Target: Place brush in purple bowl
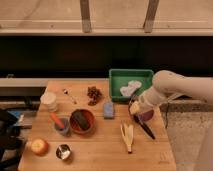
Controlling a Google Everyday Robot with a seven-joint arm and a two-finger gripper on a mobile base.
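My gripper (135, 108) hangs over the table's right side, at the left rim of the purple bowl (147, 116), which it partly hides. It is shut on the upper end of the brush (145, 128). The brush's black handle slants down and to the right, past the bowl's front rim toward the table's right edge. Its bristle head shows just under the fingers. The arm reaches in from the right.
A green tray (131, 81) with white items stands behind the bowl. A banana (127, 136) lies in front of it. A blue sponge (108, 110), an orange-red bowl (82, 121), a grey cup with an orange-handled tool (61, 125), an apple (39, 146) and a white cup (48, 100) lie to the left.
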